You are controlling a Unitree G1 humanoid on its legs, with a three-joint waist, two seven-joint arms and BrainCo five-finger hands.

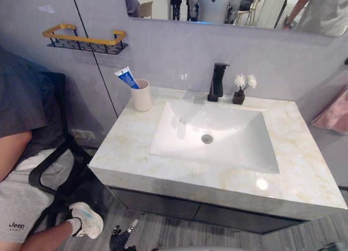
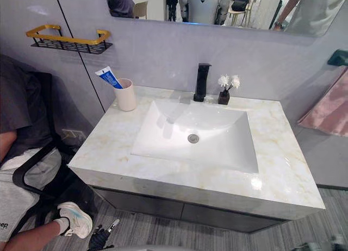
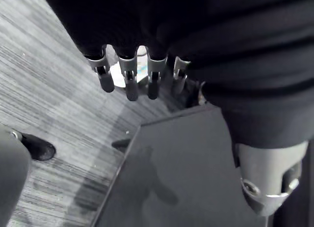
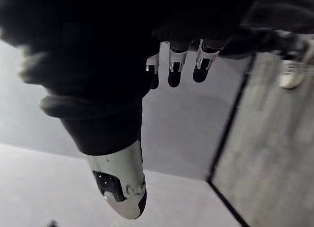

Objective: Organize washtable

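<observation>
Left hand (image 3: 128,73) hung low by cabinet front, below washtable's front-left corner; fingers slack, nothing held. Right hand (image 4: 176,66) at about tabletop height, fingers loose and empty. Cup (image 1: 141,94) stood upright at back-left corner of washtable (image 1: 130,148), up and forward from left hand. Toothpaste tube (image 1: 125,77) stood in cup, long axis leaning left. Left hand judged nearer; reach would go up over front edge. Faucet (image 1: 218,81) and flower vase (image 1: 239,93) stood mid back edge. Wall rack (image 1: 84,40) hung above-left of cup.

Cup (image 1: 142,95) L of sink (image 1: 239,145), faucet (image 1: 217,81) behind.
</observation>
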